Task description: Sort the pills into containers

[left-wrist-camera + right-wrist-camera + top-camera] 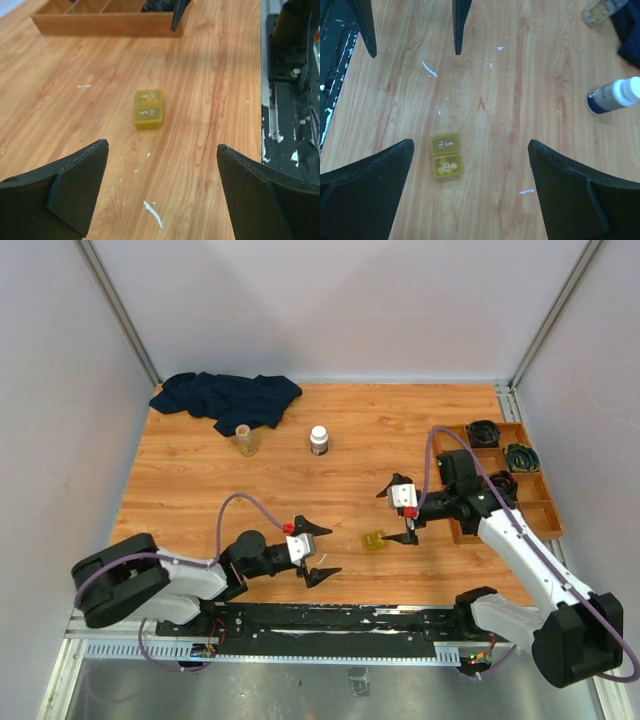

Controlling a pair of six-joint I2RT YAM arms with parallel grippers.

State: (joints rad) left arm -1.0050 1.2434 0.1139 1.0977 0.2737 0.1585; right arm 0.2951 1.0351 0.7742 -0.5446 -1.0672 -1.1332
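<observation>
Yellow case (446, 156): pills (447, 167) visible in one cell. Amber vial (244, 440) upright, contents unclear. Jaws of left gripper (325, 551) and right gripper (398, 515) spread wide, empty.

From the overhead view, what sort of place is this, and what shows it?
Probably a lab robot test cell: two white-and-black robot arms bolted to a black metal rail, a light-brown wooden table, and plain grey panel walls enclosing it.

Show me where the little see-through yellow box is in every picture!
Top external: the small flat translucent yellow case lies right of centre, low on the wooden table.
Left wrist: near the middle.
Right wrist: left of centre, lower half.
Shared landmark: the white streak on the wood, below the case in the left wrist view, above it in the right wrist view.
</observation>
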